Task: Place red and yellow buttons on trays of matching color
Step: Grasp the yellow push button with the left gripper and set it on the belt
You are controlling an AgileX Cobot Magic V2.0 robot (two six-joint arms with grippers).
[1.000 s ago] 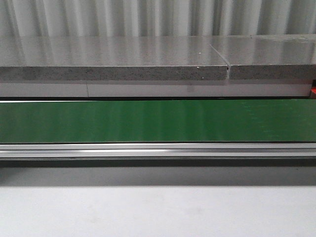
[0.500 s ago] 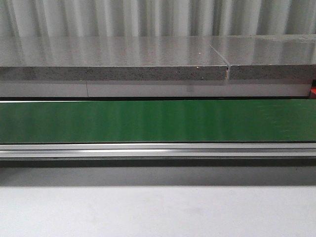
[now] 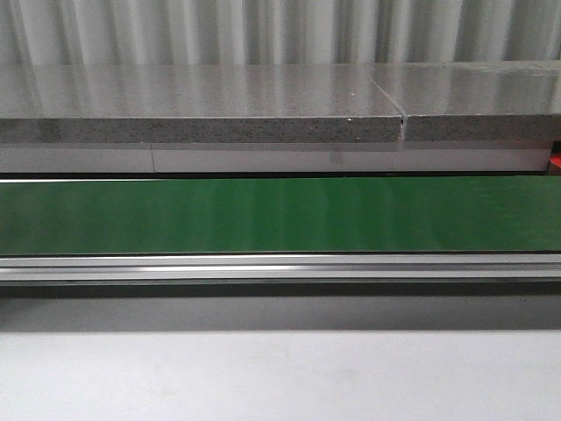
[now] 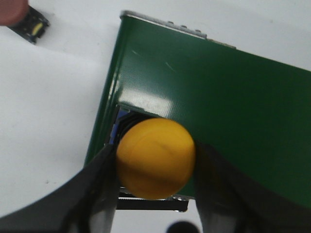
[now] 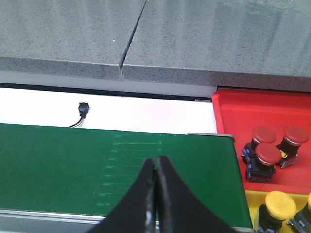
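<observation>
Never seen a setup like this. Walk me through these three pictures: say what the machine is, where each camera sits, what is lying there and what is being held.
This is a two-armed robot sorting push buttons by color beside a green conveyor belt. The front view looks forward over the belt toward a grey stone counter; no arms or buttons show there.

The other two cameras ride on the wrists, just above each claw. In the left wrist view, the left claw is closed around a yellow button at the belt's end. A red button lies on the white table nearby.

In the right wrist view, the right claw is shut and holds nothing. Past the belt's end sit a red tray with three red buttons and a yellow tray with yellow buttons.
</observation>
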